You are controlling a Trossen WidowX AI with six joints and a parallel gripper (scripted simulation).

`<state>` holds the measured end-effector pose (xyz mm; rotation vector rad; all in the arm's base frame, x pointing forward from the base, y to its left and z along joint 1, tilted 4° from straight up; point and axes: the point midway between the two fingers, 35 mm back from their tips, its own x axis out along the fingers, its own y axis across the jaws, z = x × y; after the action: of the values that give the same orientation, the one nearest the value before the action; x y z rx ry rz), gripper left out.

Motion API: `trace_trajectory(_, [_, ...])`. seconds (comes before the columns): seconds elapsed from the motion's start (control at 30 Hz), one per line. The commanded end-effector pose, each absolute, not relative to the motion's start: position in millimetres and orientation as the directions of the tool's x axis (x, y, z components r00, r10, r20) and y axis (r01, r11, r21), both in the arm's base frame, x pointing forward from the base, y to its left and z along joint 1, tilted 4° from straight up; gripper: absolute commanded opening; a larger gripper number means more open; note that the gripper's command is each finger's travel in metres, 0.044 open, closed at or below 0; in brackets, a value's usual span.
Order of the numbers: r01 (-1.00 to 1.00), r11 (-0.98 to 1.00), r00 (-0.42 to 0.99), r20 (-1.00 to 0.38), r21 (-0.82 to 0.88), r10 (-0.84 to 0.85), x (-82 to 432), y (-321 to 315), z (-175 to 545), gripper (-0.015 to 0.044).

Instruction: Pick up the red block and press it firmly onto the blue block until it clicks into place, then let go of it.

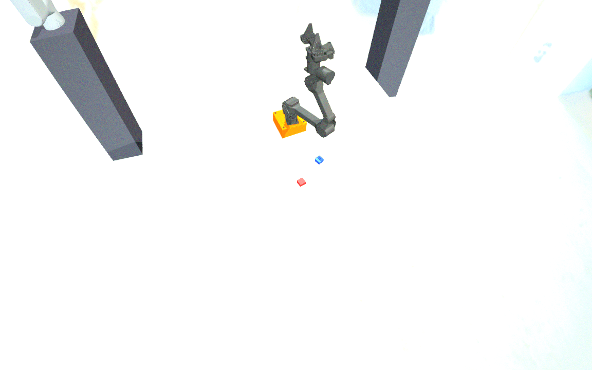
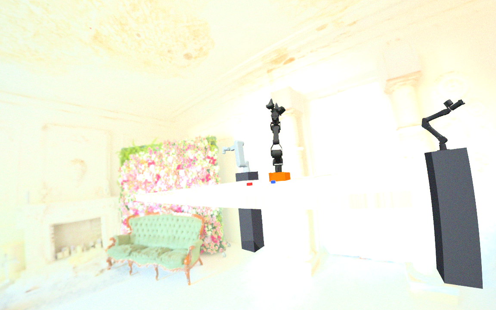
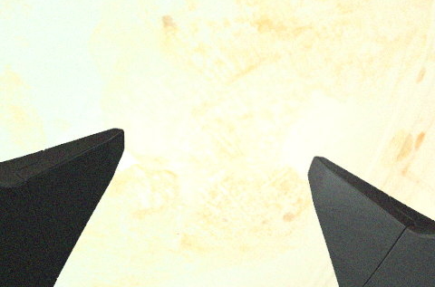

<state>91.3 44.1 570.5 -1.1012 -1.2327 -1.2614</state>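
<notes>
A: Step in hand, likely: reach for red block (image 1: 301, 182) (image 2: 249, 184). Where?
B: Near blue block (image 1: 319, 160) (image 2: 273, 181), apart from it, both beyond orange base (image 1: 294, 131) (image 2: 279, 176).
A: Gripper (image 1: 313, 28) (image 2: 273, 103) (image 3: 219, 152)?
B: High above base, 2 fingers spread, nothing between. Best: turn fingers down, centre over red, descend straight, straddle 2 opposite sides, then squeeze evenly.

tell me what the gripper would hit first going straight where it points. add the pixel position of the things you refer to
Nothing close: the gripper (image 1: 313, 28) (image 2: 273, 101) (image 3: 219, 152) points up at the ceiling (image 2: 145, 34) (image 3: 236, 65), likely its first contact, though depth is unclear.
</notes>
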Motion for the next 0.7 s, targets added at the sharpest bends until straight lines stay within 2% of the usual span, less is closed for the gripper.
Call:
trace_trajectory(0.0, [0.997,0.036,-0.070,0.996,0.072,-0.063,91.3,44.1,570.5,0.0426])
trace_trajectory(0.13, [0.991,0.062,-0.109,0.989,0.115,-0.095,73.4,38.4,574.3,0.0440])
trace_trajectory(0.33, [0.947,0.153,-0.237,0.934,0.284,-0.266,6.4,-2.6,581.7,0.0440])
trace_trajectory(0.5, [0.890,0.158,-0.303,0.814,0.427,-0.495,-41.6,-69.5,569.2,0.0440])
trace_trajectory(0.67, [0.851,0.134,-0.285,0.662,0.507,-0.693,-61.6,-138.8,548.7,0.0440])
